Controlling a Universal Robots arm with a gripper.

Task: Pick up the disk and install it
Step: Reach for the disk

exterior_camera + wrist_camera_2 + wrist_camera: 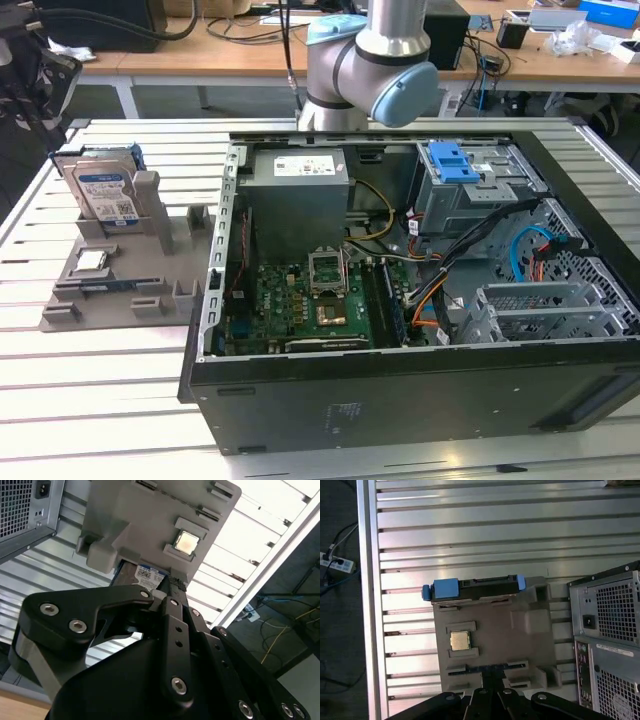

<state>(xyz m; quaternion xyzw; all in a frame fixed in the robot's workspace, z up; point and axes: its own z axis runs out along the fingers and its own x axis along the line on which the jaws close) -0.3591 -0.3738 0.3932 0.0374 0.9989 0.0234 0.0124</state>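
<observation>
One disk (105, 192), exterior view: it stands on edge in a slot of the grey holder (110, 298), outside the computer case (400, 385), label facing out. It is probably racked upright so that its top edge and blue rails are free for a grasp from above. One processor chip (92, 262) lies flat in a recess of the same holder. The case lies on its side with the panel off, presumably to keep the drive cage (455, 170) and its blue latch reachable. One arm (372, 60) rises behind the case.

Second wrist view: the gripper (175, 584) has its fingers drawn together with nothing between them. It hangs over the holder (140, 515), clear of it. The disk (148, 575) sits apart from the fingertips, untouched. The chip (186, 542) lies beyond the disk on this sightline.

First wrist view: the gripper (492, 674) reads the same, closed and empty. The disk (475, 587) is seen edge-on in its slot, a blue rail at each end. Here the chip (460, 640) falls between the fingertips and the disk. The two sightlines disagree on that order, which suggests the fingertips sit well above the holder (530, 630), roughly over its middle.
</observation>
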